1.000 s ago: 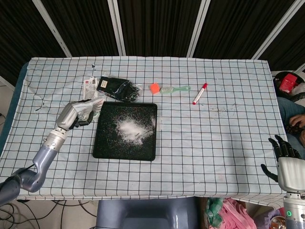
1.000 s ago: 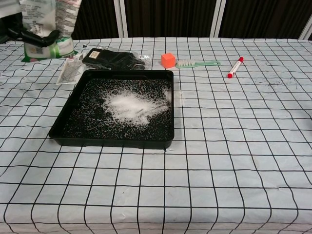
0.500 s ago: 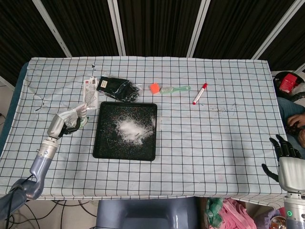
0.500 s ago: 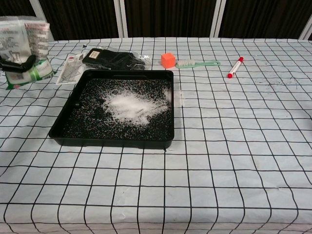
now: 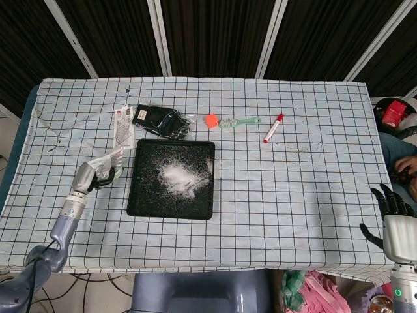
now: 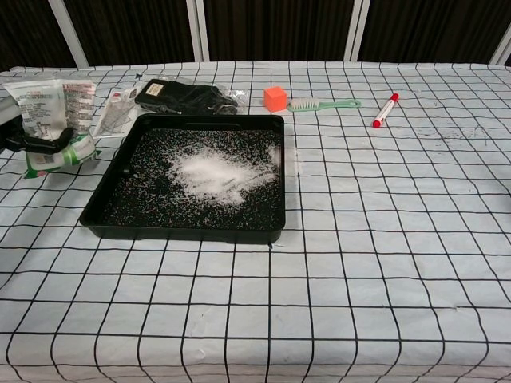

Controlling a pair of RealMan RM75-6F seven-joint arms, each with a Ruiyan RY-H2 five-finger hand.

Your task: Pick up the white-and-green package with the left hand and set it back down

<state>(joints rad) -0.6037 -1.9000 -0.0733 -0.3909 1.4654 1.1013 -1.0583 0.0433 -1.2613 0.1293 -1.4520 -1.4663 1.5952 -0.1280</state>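
Note:
My left hand [image 5: 88, 176] grips the white-and-green package [image 5: 106, 164] just left of the black tray [image 5: 140, 202]. In the chest view the package [image 6: 54, 116] stands upright near the left edge, its green bottom edge low over the cloth, with dark fingers [image 6: 36, 144] wrapped across its lower part. Whether its bottom touches the cloth I cannot tell. My right hand [image 5: 393, 218] hangs off the table's right front corner, fingers apart, holding nothing.
The black tray [image 6: 108, 191] holds spilled white powder [image 6: 211, 171]. Behind it lie a small clear packet [image 6: 113, 112], a black pouch [image 6: 188, 96], an orange cube [image 6: 275, 98], a green brush [image 6: 323, 104] and a red-and-white marker [image 6: 384, 110].
My left hand has carried the package down and toward the front of the table, from high beside the tray's back corner to low beside its left edge. The right hand stayed put.

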